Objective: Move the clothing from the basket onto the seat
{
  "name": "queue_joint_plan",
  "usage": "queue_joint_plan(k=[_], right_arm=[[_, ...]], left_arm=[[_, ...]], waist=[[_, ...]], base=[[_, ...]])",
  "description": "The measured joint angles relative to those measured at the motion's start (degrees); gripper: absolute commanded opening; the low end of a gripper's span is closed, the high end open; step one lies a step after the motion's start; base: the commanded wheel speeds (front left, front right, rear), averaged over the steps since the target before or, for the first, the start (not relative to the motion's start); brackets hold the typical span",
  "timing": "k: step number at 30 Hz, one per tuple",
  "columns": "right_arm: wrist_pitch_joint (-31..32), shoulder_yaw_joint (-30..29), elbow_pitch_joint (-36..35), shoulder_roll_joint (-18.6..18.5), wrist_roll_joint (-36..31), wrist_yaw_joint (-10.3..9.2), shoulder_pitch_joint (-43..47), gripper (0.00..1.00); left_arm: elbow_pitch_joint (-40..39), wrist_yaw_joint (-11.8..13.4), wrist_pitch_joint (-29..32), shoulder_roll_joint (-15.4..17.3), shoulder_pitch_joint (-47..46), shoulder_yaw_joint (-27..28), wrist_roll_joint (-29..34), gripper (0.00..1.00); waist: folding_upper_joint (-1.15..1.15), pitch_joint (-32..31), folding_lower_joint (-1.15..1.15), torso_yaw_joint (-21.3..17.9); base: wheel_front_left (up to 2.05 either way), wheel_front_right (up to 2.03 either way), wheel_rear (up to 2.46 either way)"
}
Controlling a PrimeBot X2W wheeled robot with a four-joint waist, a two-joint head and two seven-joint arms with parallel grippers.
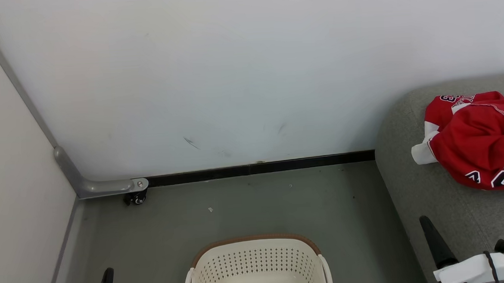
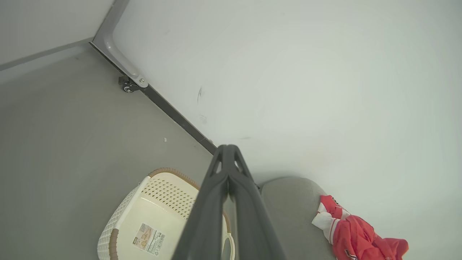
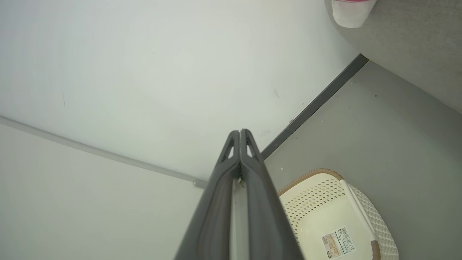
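Clothing: a crumpled red heap (image 1: 476, 142) with white trim and black-and-white lettering. It lies on the seat, well apart from the basket.
Seat: a light-grey cushion (image 1: 414, 193) at the right edge of the head view, with its rounded corner towards the wall.
Basket: cream, perforated and brown-rimmed (image 1: 257, 238). It stands on the grey floor (image 1: 238, 202), low and central between the two arms. Its inside looks bare down to the barcode sticker (image 3: 337, 242) on its bottom.
Left jaws: pressed together with tips touching, gripping nothing. They point over the basket towards the wall.
Right jaws: likewise closed tight and empty, low beside the front part of the seat.
Key relation: the clothing lies ahead and to the right of both arms. The right arm is clearly nearer, while the basket and open floor lie between the left arm and the heap.
Heap's axis: it is too bunched to show a clear long direction.
Judgement: no fabric shows in the basket, and the clothing is still on the seat, so a pick still seems needed.
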Motion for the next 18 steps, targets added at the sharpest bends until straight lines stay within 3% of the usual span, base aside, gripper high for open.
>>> queue_joint_plan(k=[8,18], right_arm=[[1.7,-0.7,0.9,-0.1,7.1,0.0,-0.4,0.0],[3.5,-1.8,1.4,-0.3,16.0,0.01,-2.5,0.0]], left_arm=[[0.7,-1.2,1.6,-0.5,-1.5,1.3,-5.0,0.0],[1.6,-2.4,3.6,-1.7,-3.3,3.0,-11.1,0.0]], waist=[[0.0,1.0,-0.27,-0.1],[0.0,2.1,-0.35,-0.2]], base=[[0.0,0.0,0.0],[0.0,0.0,0.0]])
